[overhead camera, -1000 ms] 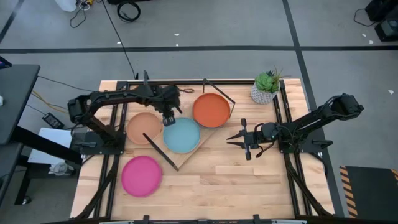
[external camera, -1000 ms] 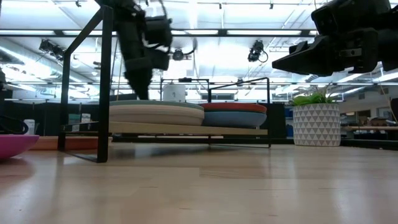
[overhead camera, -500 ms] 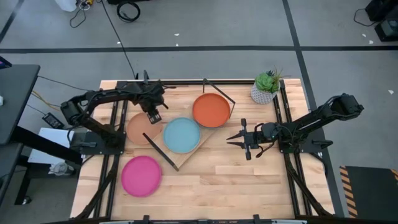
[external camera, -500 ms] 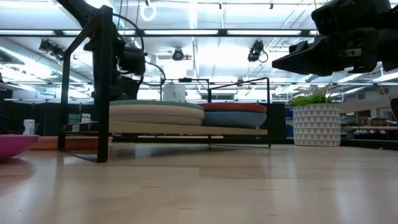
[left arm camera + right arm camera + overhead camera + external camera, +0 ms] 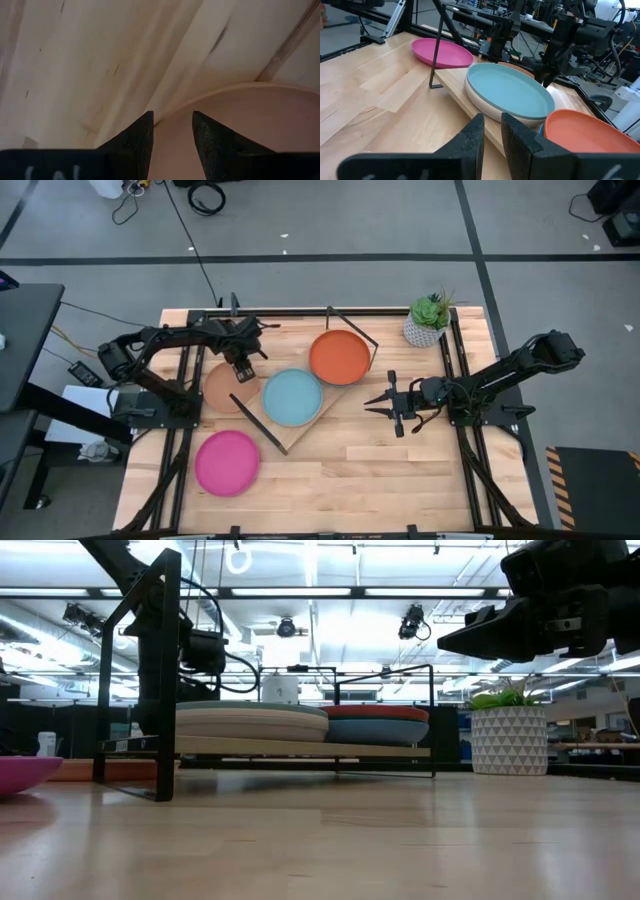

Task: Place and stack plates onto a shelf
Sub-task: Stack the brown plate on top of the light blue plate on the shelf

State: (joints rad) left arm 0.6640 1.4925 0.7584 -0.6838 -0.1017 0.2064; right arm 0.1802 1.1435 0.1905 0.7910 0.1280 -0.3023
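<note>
The shelf (image 5: 300, 435) lies slantwise on the table and carries two piles. A tan plate (image 5: 220, 388) lies on the tabletop, left of the shelf. A light blue plate (image 5: 292, 397) sits on a cream plate (image 5: 485, 107) at the left. An orange plate (image 5: 340, 357) lies on a blue one (image 5: 375, 730) at the right. A pink plate (image 5: 227, 463) rests on the tabletop near the left front. My left gripper (image 5: 241, 367) hovers open over the tan plate's far rim (image 5: 210, 97). My right gripper (image 5: 370, 404) hangs open to the right of the shelf, holding nothing.
A potted plant (image 5: 428, 320) in a white pot stands at the table's far right corner. The shelf's black wire legs (image 5: 258, 423) stick up at both ends of the board. Bare tabletop (image 5: 400, 480) stretches along the near edge, right of the pink plate.
My left gripper has drawn away from the light blue plate's far-left rim toward the table's left, ending over the tan plate. The plates and the shelf have stayed where they were.
</note>
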